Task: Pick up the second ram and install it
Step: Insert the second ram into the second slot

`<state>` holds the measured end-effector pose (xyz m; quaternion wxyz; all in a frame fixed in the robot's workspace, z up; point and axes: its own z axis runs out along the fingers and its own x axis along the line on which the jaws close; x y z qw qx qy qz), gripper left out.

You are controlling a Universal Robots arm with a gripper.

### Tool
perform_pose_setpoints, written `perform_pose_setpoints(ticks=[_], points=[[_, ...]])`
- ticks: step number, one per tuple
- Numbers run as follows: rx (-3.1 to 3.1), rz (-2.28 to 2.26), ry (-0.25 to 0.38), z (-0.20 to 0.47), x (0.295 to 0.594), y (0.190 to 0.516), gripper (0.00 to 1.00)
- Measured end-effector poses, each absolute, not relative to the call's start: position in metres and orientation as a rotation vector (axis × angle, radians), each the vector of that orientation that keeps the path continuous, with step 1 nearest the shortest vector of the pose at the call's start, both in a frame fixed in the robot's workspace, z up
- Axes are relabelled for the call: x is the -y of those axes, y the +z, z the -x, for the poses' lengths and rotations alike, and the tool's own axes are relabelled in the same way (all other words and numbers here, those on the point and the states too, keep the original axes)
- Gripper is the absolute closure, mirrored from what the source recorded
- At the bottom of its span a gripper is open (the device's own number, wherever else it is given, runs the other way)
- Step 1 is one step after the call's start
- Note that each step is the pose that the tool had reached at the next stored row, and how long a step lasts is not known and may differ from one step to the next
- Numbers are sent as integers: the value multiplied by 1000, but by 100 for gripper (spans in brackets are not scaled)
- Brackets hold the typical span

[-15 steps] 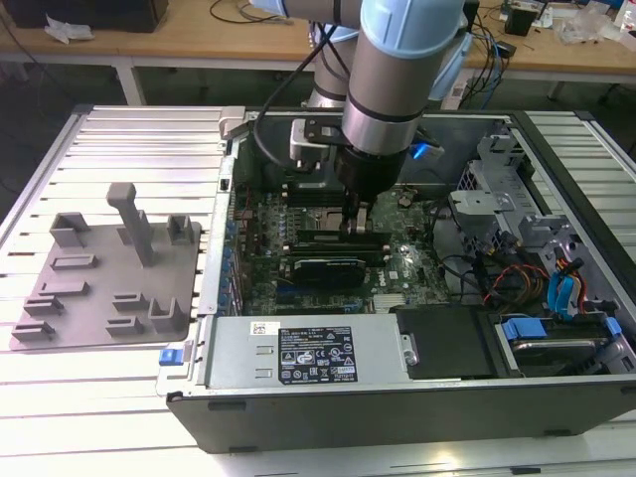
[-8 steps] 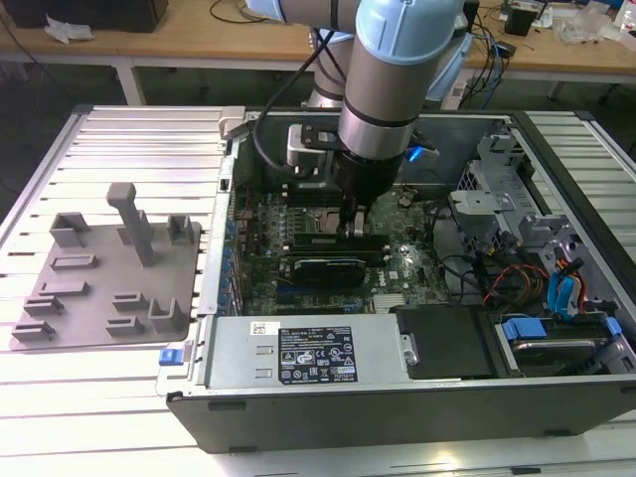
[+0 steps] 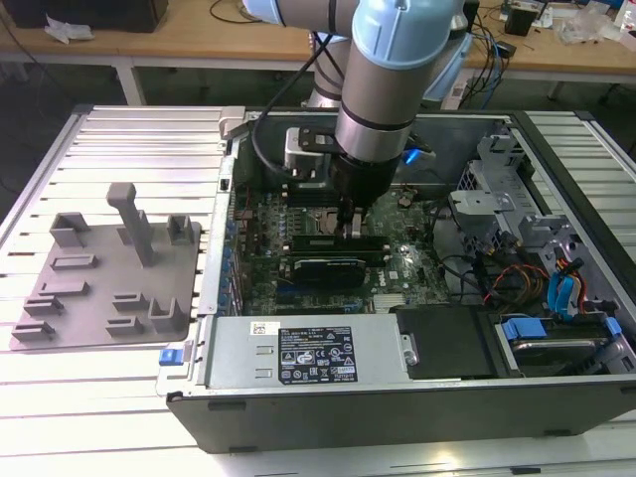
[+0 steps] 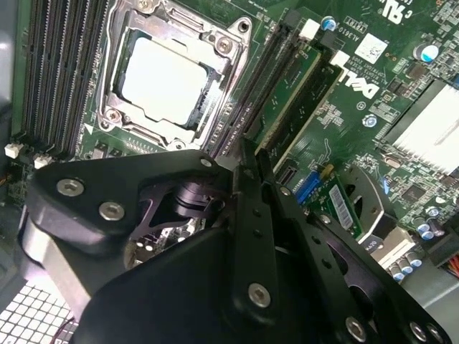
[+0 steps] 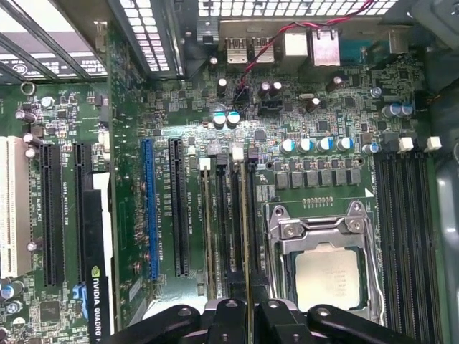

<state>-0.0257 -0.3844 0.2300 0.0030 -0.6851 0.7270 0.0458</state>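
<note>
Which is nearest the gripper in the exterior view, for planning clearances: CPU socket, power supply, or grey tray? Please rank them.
Measured from the gripper in the exterior view:
1. CPU socket, just beside it on the exterior view's left.
2. Power supply, along the case's near edge.
3. Grey tray, outside the case, far on the exterior view's left.

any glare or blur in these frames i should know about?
Exterior view: bright glare on the ribbed metal table; inside of the computer case darker. Second wrist view: the processor lid washes out white, and the tool close to the lens looks soft. First wrist view: top-left corner washed out white, the memory stick seen edge-on.
</note>
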Motion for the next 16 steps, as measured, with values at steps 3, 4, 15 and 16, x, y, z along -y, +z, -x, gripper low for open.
perform_pose_setpoints(ticks=[3,4,15,16], points=[[-2279,2150,144,26,384,228,89],[-2278,2150,144,26,384,226,89],[-2267,2163,143,26,384,229,89],[-2266,2164,143,26,384,229,89]])
